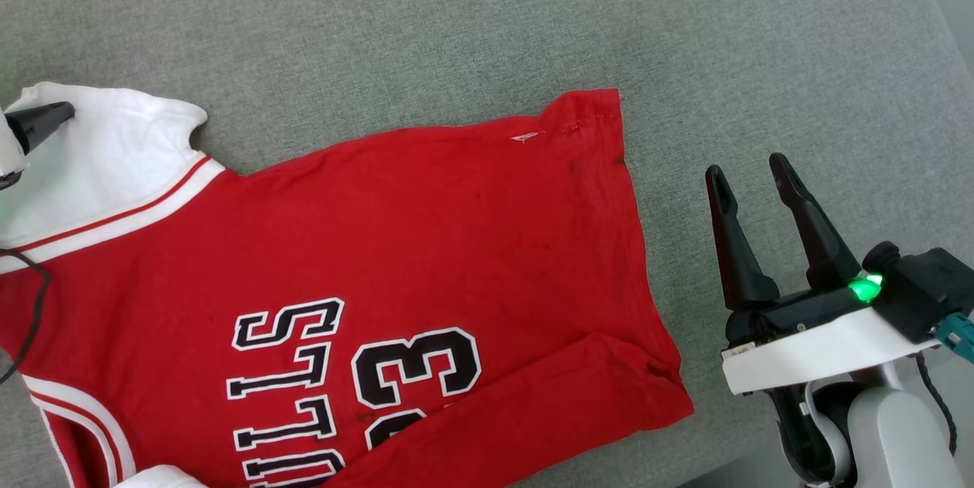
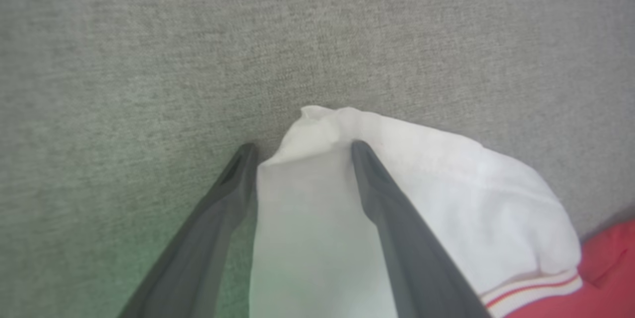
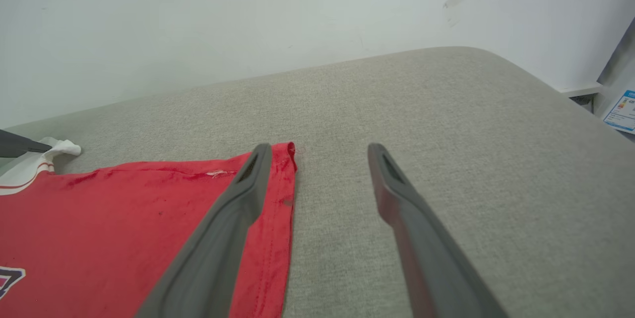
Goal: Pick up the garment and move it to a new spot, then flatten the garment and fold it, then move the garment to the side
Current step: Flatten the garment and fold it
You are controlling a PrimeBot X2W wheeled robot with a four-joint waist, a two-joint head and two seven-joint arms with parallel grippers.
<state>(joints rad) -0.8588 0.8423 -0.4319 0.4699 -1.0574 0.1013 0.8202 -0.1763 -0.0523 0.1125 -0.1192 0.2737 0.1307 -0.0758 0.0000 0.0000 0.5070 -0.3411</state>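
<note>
The garment, a red jersey shirt with black-and-white lettering, lies spread on the grey cushion, its hem toward the right. The hem's near corner is folded over. Its white sleeve with red striped trim lies at the far left. My left gripper is over that sleeve. In the left wrist view it is open, its fingers straddling the white sleeve without pinching it. My right gripper hovers open above bare cushion, just right of the hem. From the right wrist, its left finger overlaps the garment at its far hem corner.
The grey fabric cushion extends far beyond the garment, with its rounded edge at the right. A white wall stands behind it. A thin black cable hangs over the garment's left end.
</note>
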